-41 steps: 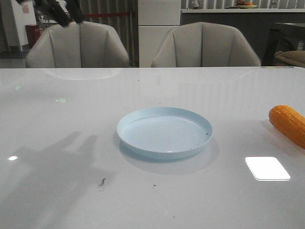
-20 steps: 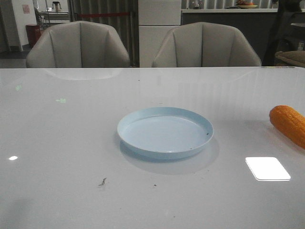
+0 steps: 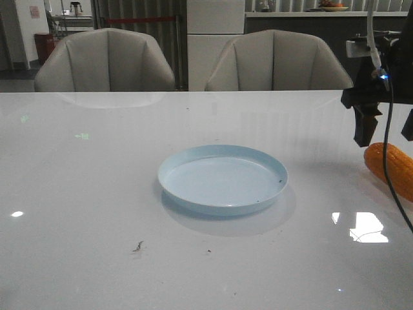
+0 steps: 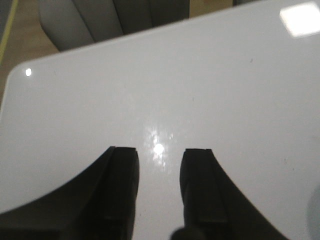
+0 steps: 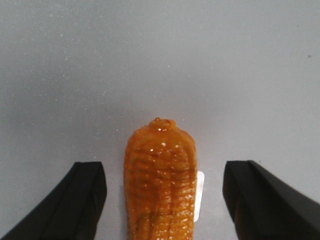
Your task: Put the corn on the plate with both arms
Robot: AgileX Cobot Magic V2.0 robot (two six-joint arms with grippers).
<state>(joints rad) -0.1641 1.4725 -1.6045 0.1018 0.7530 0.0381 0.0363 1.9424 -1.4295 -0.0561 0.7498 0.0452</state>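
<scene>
The pale blue plate (image 3: 222,179) sits empty in the middle of the white table. The orange corn (image 3: 391,166) lies on the table at the right edge of the front view, well apart from the plate. My right gripper (image 3: 385,140) hangs just above the corn, open, with a blue light on its arm. In the right wrist view the corn (image 5: 160,185) lies lengthwise between the wide-open fingers of the right gripper (image 5: 165,170), touching neither. My left gripper (image 4: 159,151) is open and empty over bare table and does not show in the front view.
Two beige chairs (image 3: 106,61) (image 3: 279,61) stand behind the table's far edge. Small dark specks (image 3: 138,246) lie in front of the plate. A bright light reflection (image 3: 368,227) lies on the table near the front right.
The left arm, at the top left one second ago, has left the front view. The right arm has come in at the right and now hangs over the corn.
</scene>
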